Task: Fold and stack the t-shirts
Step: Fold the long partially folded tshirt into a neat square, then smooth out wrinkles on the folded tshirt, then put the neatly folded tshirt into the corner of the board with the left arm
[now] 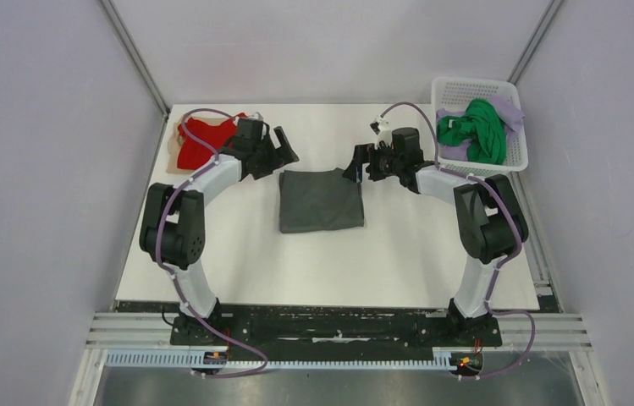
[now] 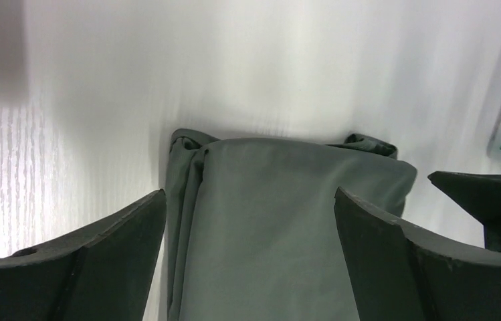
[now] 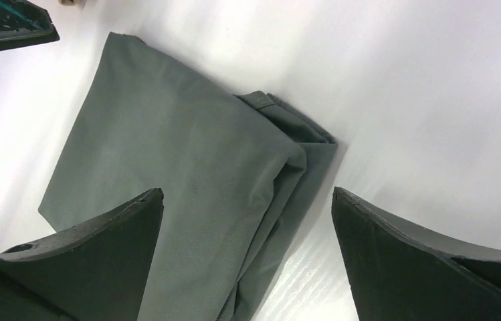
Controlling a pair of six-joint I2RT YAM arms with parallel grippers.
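Soft, limp dark grey t-shirt (image 1: 320, 200) lies folded at the centre of the table (image 1: 415, 254), with the left gripper (image 1: 286, 152) and right gripper (image 1: 355, 166) gaping empty near its far corners, likely the best holds.

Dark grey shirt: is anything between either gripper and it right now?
Nothing visible. The left gripper and right gripper hang open by the far corners of the dark grey shirt, with only bare table around it.

My white table (image 1: 398, 254) has a white mesh basket (image 1: 517, 127) at its far right corner. A metal rail (image 1: 550, 330) runs along the near edge, and pale walls (image 1: 42, 169) stand around three sides.
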